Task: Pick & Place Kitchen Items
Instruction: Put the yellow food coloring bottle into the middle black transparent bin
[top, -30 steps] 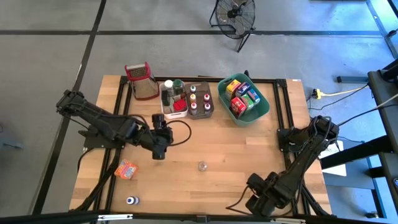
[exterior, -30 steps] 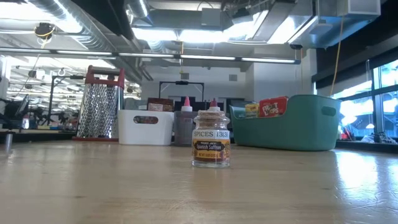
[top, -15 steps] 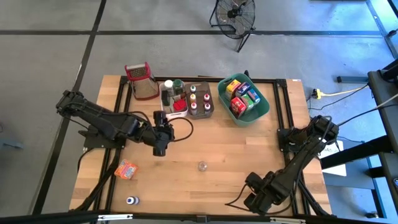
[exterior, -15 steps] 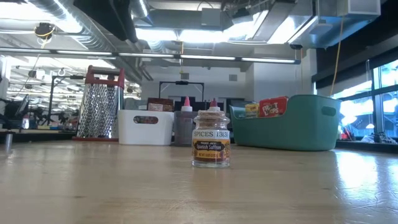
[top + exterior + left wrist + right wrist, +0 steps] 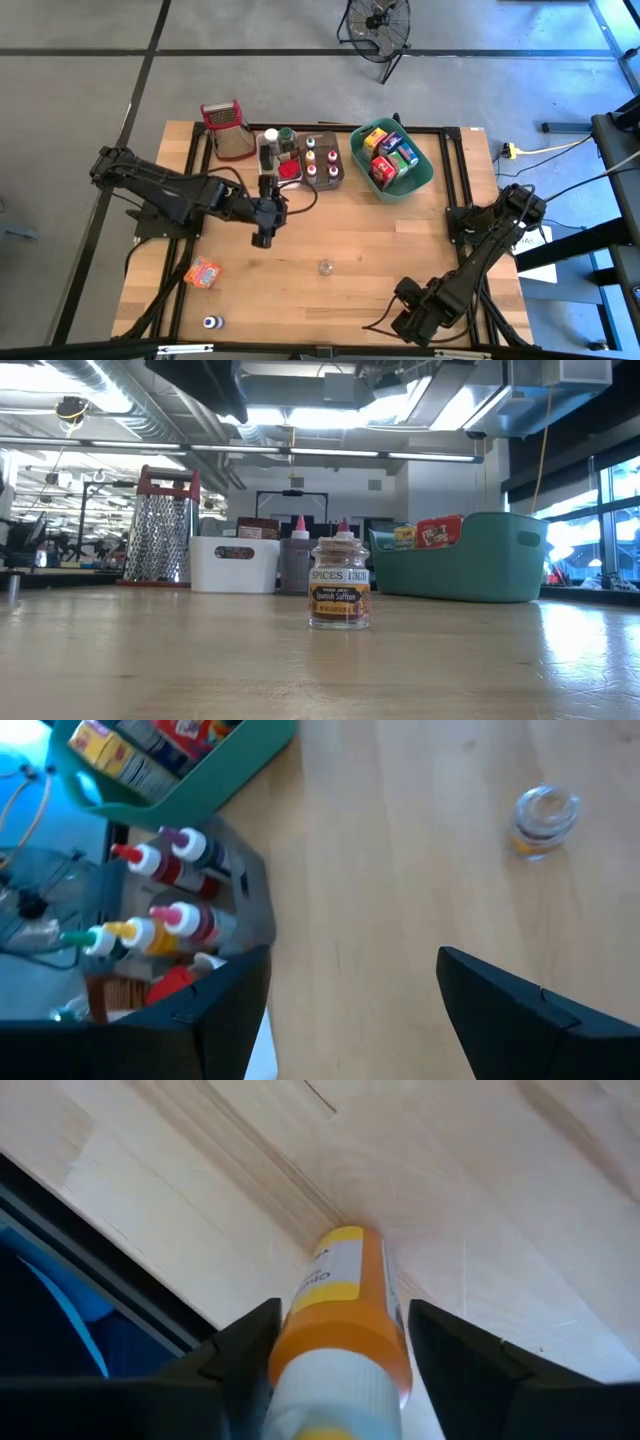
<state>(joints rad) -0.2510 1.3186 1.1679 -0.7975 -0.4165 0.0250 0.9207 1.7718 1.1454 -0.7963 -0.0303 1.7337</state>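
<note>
We judge the task mostly done — most kitchen items (image 5: 390, 157) sit binned beyond the spice jar (image 5: 325, 267), while the left gripper (image 5: 262, 238) hangs open, empty, and the right gripper (image 5: 340, 1342) apparently brackets an orange bottle (image 5: 345, 1315).

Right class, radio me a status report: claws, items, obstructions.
Left claw open, empty, above the table near the brown bin. Right claw around an orange bottle at the front edge. Spice jar loose mid-table. Nothing in the way.
</note>
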